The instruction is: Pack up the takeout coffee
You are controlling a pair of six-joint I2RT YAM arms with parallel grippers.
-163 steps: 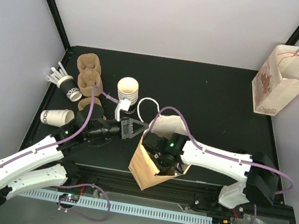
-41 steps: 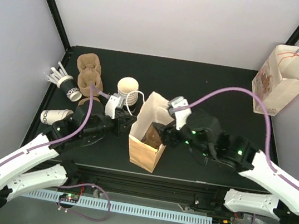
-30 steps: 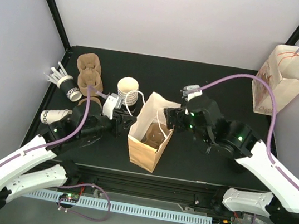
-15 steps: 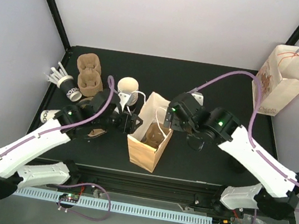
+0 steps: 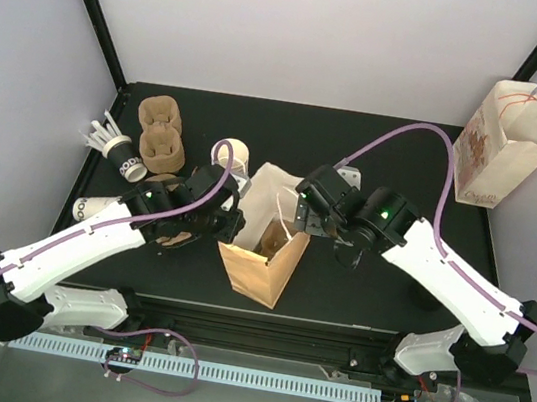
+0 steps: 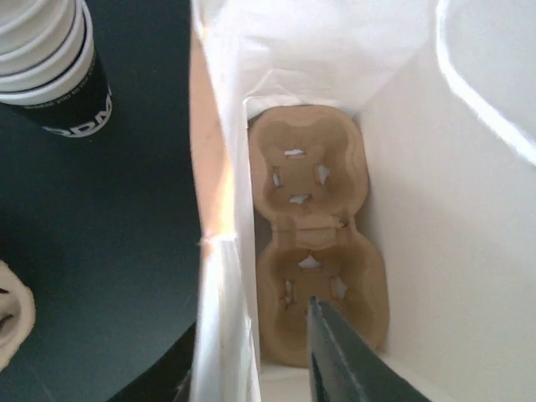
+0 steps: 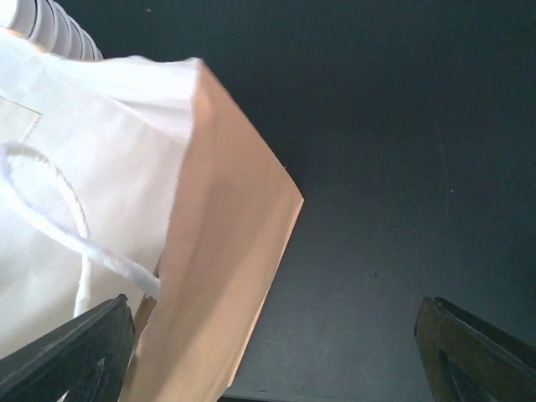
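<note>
Cup stack [image 5: 233, 158]: nested white paper cups standing upright on the table [image 5: 394, 169], mouth up, long axis vertical. It sits just beyond the far-left corner of the brown bag [image 5: 257, 265]. I can see no lid on it.

Other cups lie out at 9 to 10 o'clock of the bag, well apart from it. One is a lying cup [image 5: 98, 208] with its axis running 3 to 9 o'clock. The other is an upright cup [image 5: 125, 160] holding white sticks.

Bag: top open. A pulp carrier [image 6: 314, 251] lies flat on its bottom with both wells empty. Judgement: no coffee is packed yet.

My left gripper [image 5: 233, 224] is at the bag's left rim.
- The wrist view shows one finger [image 6: 339, 368] inside the bag, above the carrier, with the bag's left wall just beside it.
- The other finger is not clearly shown, so I cannot tell whether these jaws are spread or nipping the wall.
- From here the stack lies at 12 o'clock in the top view. It is near, but outside the wall.

My right gripper [image 7: 270, 316] is at the bag's right rim, jaws spread wide and holding nothing. The bag's corner and white handle [image 7: 50, 209] are beside one finger. The stack is at 10 o'clock from it, across the bag's mouth.

Judgement: the left arm is nearer. It would need to rise clear of the bag, travel toward 12 o'clock and meet the upright stack from the side.
</note>
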